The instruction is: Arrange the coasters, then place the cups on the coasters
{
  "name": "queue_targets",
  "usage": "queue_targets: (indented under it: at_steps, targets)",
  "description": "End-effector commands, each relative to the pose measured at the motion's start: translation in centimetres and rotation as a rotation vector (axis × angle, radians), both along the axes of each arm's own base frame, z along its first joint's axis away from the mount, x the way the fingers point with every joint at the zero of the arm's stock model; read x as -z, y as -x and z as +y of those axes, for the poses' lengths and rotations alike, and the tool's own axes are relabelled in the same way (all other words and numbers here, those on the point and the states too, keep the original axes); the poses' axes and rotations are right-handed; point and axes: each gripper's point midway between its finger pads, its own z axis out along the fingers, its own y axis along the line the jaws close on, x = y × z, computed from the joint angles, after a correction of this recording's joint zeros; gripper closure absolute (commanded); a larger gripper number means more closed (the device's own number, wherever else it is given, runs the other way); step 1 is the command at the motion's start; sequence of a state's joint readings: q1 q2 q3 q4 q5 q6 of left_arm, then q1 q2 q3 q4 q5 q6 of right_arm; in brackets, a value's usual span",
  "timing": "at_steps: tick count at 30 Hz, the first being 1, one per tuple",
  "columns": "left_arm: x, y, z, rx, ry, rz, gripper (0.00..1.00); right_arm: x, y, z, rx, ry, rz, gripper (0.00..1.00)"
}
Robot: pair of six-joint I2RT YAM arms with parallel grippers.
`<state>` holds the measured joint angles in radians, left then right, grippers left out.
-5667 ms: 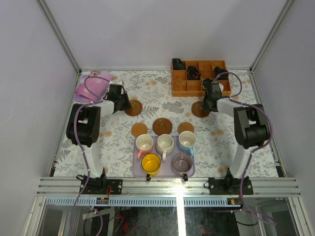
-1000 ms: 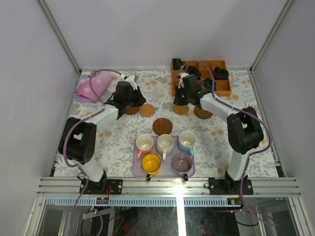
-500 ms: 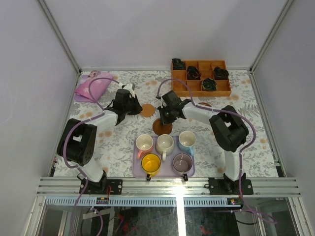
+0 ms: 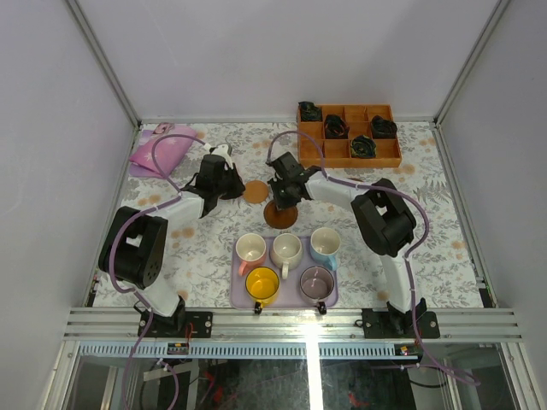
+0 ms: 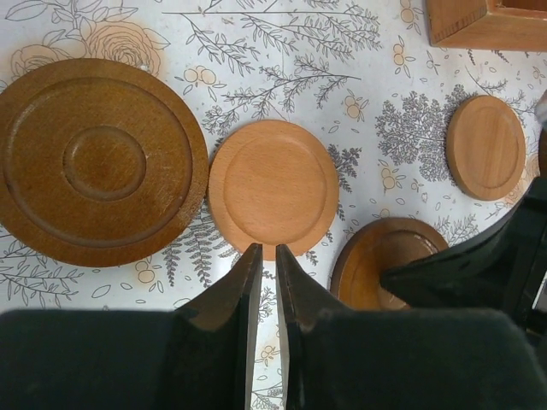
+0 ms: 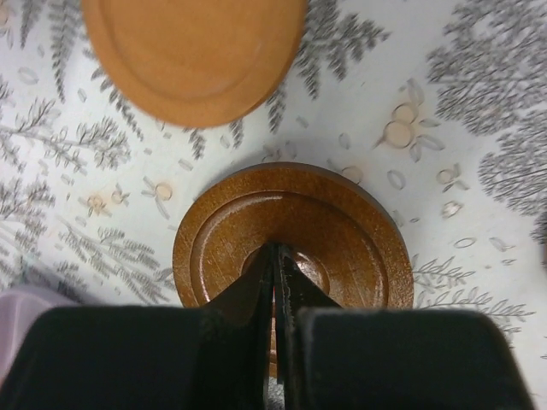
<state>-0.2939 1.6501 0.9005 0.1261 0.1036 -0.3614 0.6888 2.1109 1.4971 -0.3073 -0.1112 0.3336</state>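
Sitting nearest the arm bases, the flat lavender tray [image 4: 241, 297] carries five small handled ceramic mugs [image 4: 285, 249]. Just beyond it, the right gripper [image 6: 275, 272], jaws together and empty, rests its tips on a dark brown rimmed wooden coaster [image 6: 355, 248]. Farther left, the left gripper [image 5: 266, 260], jaws nearly together and holding nothing, points at a light tan round wooden coaster [image 5: 272, 186] beside a larger dark brown coaster [image 5: 96, 160]. Farthest back stands the orange compartment box [image 4: 318, 154].

5 cups [image 4: 285, 250], 5 coasters [image 5: 273, 187] visible, 1 tray [image 4: 240, 296], 1 box [image 4: 320, 155].
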Motion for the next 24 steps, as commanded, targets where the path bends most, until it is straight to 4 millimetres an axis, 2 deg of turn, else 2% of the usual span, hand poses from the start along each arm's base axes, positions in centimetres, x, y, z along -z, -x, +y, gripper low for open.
queue_targets:
  at_steps: [1,5,10,19,24]
  targets:
    - [-1.3,-0.7,0.6,-0.02,-0.028,-0.063,0.89,2.0,-2.6,-3.9,0.126,0.159,-0.024,1.0]
    - [-1.3,-1.0,0.8,-0.027,-0.038,-0.067,0.89,1.9,-4.7,-5.1,0.18,0.112,-0.019,1.0]
    - [-0.3,-1.6,1.2,-0.041,-0.055,-0.051,0.89,1.7,-6.6,-5.7,0.182,0.08,-0.038,1.0]
    - [0.3,-2.6,2.4,-0.081,-0.073,-0.042,0.89,1.5,-8.4,-4.1,0.13,0.031,-0.059,1.0]
    - [0.9,-3.2,3.7,-0.122,-0.09,-0.017,0.89,1.5,-9.1,-3.4,0.114,0.016,-0.066,1.0]
